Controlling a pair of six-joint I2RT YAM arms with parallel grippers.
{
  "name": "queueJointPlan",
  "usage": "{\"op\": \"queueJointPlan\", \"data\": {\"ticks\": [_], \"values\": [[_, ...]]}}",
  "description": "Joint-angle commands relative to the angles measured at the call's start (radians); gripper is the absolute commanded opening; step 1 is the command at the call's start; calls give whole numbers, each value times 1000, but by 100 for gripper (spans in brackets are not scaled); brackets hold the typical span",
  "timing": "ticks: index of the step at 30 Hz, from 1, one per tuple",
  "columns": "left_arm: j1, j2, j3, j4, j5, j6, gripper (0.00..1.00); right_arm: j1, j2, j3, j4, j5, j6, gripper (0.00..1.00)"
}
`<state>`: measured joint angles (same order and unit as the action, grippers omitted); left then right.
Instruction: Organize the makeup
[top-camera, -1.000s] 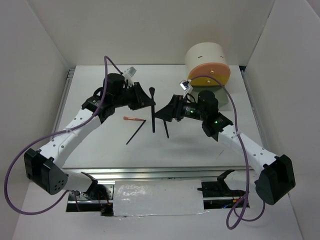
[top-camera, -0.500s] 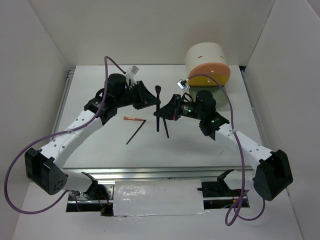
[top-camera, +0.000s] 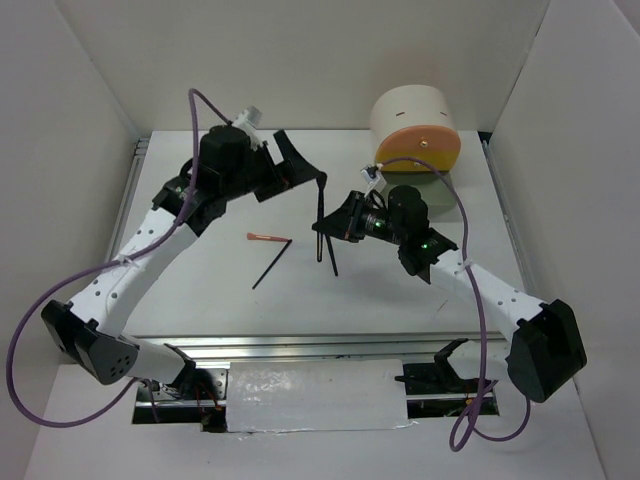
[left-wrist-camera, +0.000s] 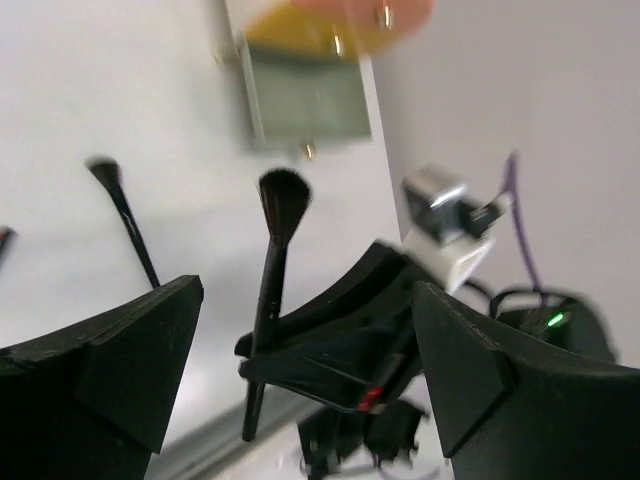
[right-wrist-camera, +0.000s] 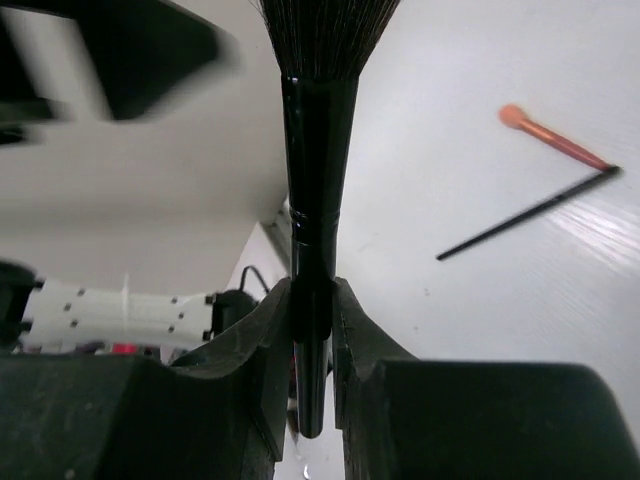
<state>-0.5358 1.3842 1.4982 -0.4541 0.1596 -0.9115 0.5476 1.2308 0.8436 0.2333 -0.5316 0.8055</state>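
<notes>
A black makeup brush (top-camera: 320, 215) stands upright over the table's middle, bristles up, with my right gripper (top-camera: 326, 229) shut on its handle (right-wrist-camera: 312, 200). In the right wrist view both fingers (right-wrist-camera: 268, 330) press the handle's lower end. My left gripper (top-camera: 292, 163) hangs open just left of and behind the brush, apart from it; its wrist view shows the brush (left-wrist-camera: 272, 275) between wide black fingers (left-wrist-camera: 110, 360). On the table lie a coral-pink stick (top-camera: 268, 239), a thin black stick (top-camera: 271, 265) and a second black brush (top-camera: 331, 256).
A cream round-topped drawer box (top-camera: 412, 112) with orange and yellow fronts stands at the back right, close behind the right arm. White walls close in the table on the left, right and back. A metal rail runs along the near edge (top-camera: 320, 345).
The brush passed from hand to hand: my right gripper shut on its handle, then my left gripper opened, let go and drew back and up to the left.
</notes>
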Motion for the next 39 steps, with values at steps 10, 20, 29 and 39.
{"op": "queueJointPlan", "data": {"ticks": [10, 20, 29, 39], "values": [[0, -37, 53, -258, -328, 72, 100, -93, 62, 267, -664, 1022, 359, 0], [-1, -132, -113, -259, -292, 108, 99, -383, 361, 485, -862, 983, 419, 0], [0, -134, -158, -281, -279, 152, 99, -449, 453, 581, -868, 927, 468, 0], [0, -146, -185, -302, -288, 181, 99, -469, 555, 631, -809, 806, 486, 5]]}}
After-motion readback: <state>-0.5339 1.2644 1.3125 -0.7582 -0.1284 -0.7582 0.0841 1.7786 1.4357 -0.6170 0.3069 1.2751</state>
